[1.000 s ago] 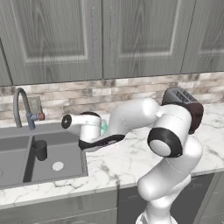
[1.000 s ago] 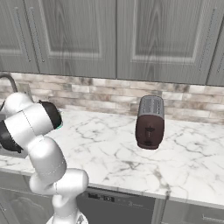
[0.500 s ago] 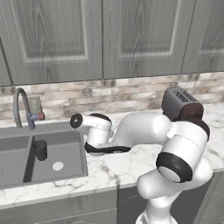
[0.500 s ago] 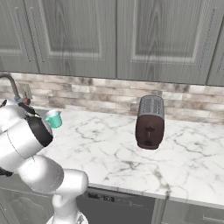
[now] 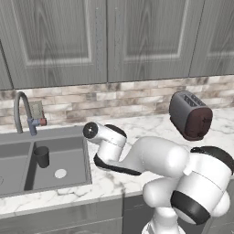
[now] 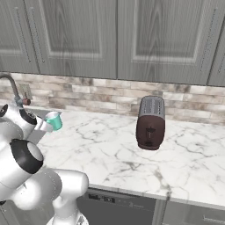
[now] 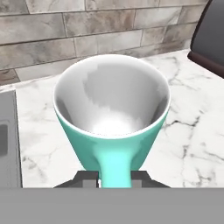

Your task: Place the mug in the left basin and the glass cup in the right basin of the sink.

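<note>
Item, the glass cup (image 5: 41,156): upright in the right basin of the sink (image 5: 68,139), beside the pale drain, well to the far side of the jaws; this half of the task appears done. Item, the mug (image 7: 112,123): teal with white rim, still on the marble counter (image 6: 110,151), its handle running down between the two dark finger tips; the gripper (image 7: 114,177) pinches it at that handle, jaws pressed against either side as far as the hand view shows; the open mouth faces up toward the hand camera. In the right base view the mug (image 6: 54,120) sits just beyond the wrist, on the counter, not over the sink; the left basin has yet to receive it, so I judge roughly half the task remains: carry across the ridge, lower, release. Item, the toaster (image 6: 150,123): on the counter, well off to one side of the jaws, untouched. Changes since the earlier pictures: the arm has folded lower and swung round; the mug has come clear into the right base view, still on the counter; the glass cup has not moved.
</note>
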You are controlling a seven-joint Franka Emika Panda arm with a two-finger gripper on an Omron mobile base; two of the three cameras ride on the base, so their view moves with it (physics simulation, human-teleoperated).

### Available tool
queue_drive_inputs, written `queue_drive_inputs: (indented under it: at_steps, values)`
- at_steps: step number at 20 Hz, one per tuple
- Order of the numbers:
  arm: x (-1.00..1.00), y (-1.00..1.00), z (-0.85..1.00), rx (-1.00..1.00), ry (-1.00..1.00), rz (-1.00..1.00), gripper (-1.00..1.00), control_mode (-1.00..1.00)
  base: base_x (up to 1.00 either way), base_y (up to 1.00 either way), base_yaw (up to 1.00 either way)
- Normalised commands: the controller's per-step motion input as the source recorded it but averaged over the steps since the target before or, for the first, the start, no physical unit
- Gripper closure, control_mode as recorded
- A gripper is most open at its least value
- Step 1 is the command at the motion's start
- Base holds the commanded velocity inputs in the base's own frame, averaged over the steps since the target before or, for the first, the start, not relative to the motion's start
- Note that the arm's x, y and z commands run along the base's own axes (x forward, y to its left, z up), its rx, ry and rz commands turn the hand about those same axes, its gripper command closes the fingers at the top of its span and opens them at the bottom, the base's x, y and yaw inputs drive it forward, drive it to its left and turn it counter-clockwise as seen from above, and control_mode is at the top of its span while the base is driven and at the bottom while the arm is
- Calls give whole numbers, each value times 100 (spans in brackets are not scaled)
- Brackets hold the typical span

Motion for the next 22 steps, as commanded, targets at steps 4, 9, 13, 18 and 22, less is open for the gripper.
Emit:
queue_drive_inputs:
  at_steps: [4, 9, 13, 18, 22]
  values:
    - [-6, -26, 16, 1, 1, 13, 100, -100, 0, 0, 0]
    - [-4, -27, 10, 1, 5, 14, 100, -100, 0, 0, 0]
    - [-8, -26, 0, 0, 8, 13, 100, -100, 0, 0, 0]
    - [-4, -20, 0, 0, 9, 12, 100, -100, 0, 0, 0]
    - [0, -8, 0, -2, 3, 7, 100, -100, 0, 0, 0]
